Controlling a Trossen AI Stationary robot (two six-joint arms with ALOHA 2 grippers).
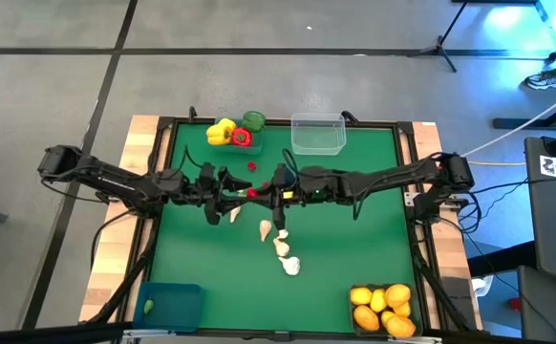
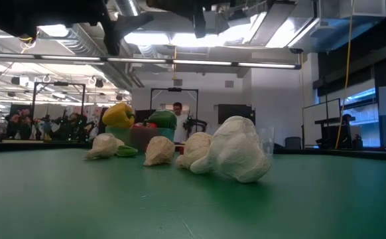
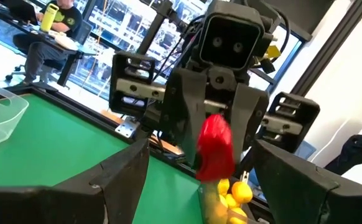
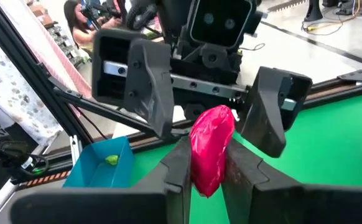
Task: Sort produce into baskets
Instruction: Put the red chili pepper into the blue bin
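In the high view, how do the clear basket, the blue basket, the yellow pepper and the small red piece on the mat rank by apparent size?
1. Blue basket and clear basket: they look about alike, so I do not rank them.
2. Yellow pepper.
3. Small red piece, the smallest.

**What the cameras could not settle**

From overhead, the red piece (image 1: 251, 192) was only a speck between the two arms' wrists, too small to name. Arm links covered part of the garlic bulbs (image 1: 276, 245) nearest the arms. In the blue basket (image 1: 168, 304), a tiny green piece (image 1: 148, 307) defied identification. At table height, both arms were cropped at the top edge, and the basket hid the lower parts of the peppers (image 2: 140, 126) in it.
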